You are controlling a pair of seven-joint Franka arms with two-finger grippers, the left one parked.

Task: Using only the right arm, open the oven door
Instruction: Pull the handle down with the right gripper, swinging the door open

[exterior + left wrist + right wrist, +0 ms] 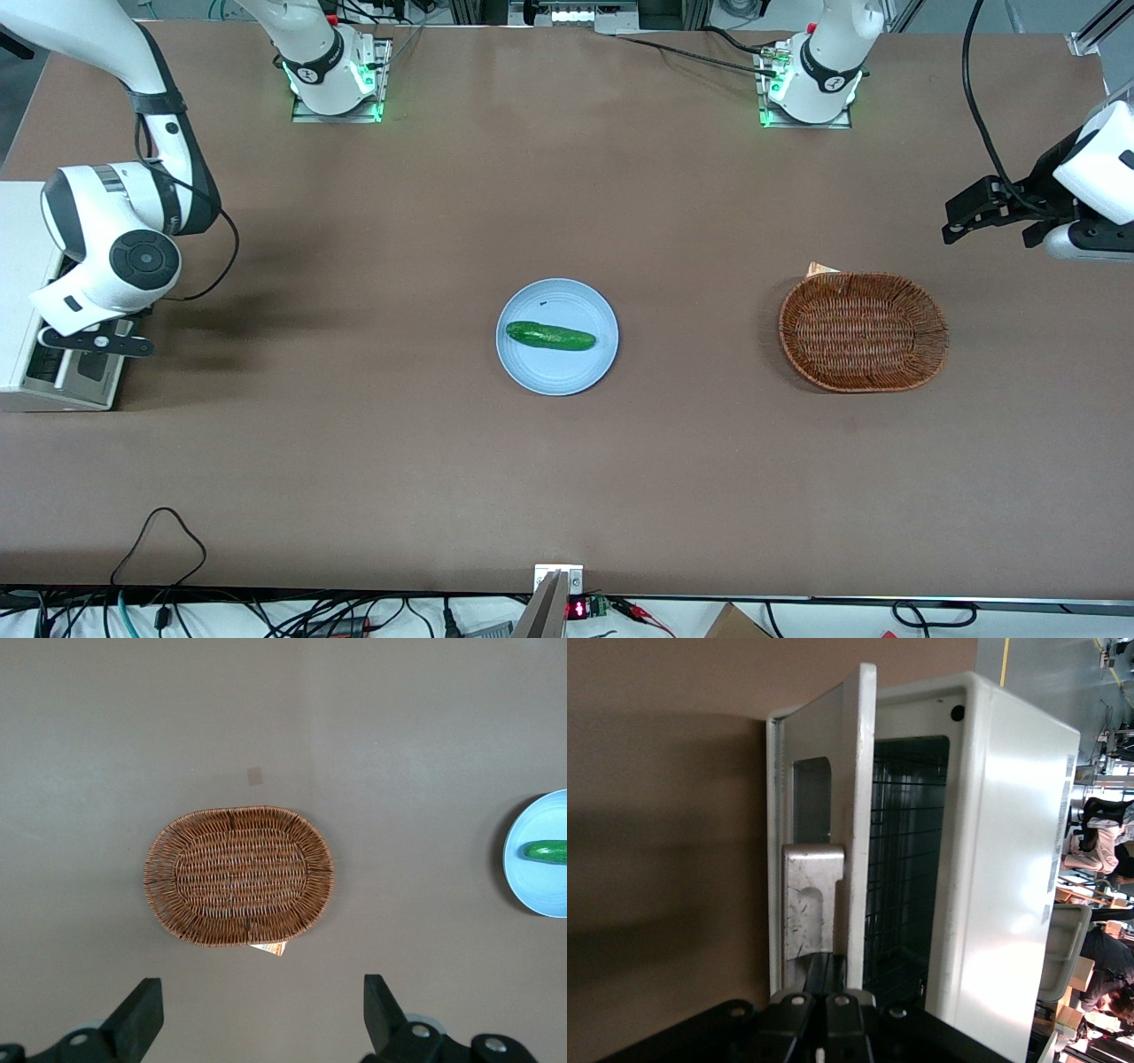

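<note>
The big brown bench (567,478) carries everything. The right arm (106,221) is bent down over the working arm's end of the bench, where the small white oven (18,266) stands.

The oven door (855,771) is the thing to open. It is open a little. Its top edge leans away from the oven's front, and through the gap you can see the dark inside and some thin wire bars. The door is not lying flat, so I think the job is only partly done. The step in hand looks like the pull itself.

A brown woven basket (788,328) sits toward the parked arm's end of the bench. A light blue plate (558,381) sits in the middle, well apart from the oven. Neither one is in the way.

The black tool (93,341) hangs right in front of the oven, close to the door. In the right wrist view it sits just by the silver handle (813,904). The tool is pressed together, but I cannot tell if it is pinching the handle.

A green cucumber (549,336) lies on the plate.

The next move, I think, needs a firm hold on the handle. Then the pull should go out and down in a curve, the way the door swings. A straight tug might drag the whole oven along the bench.
</note>
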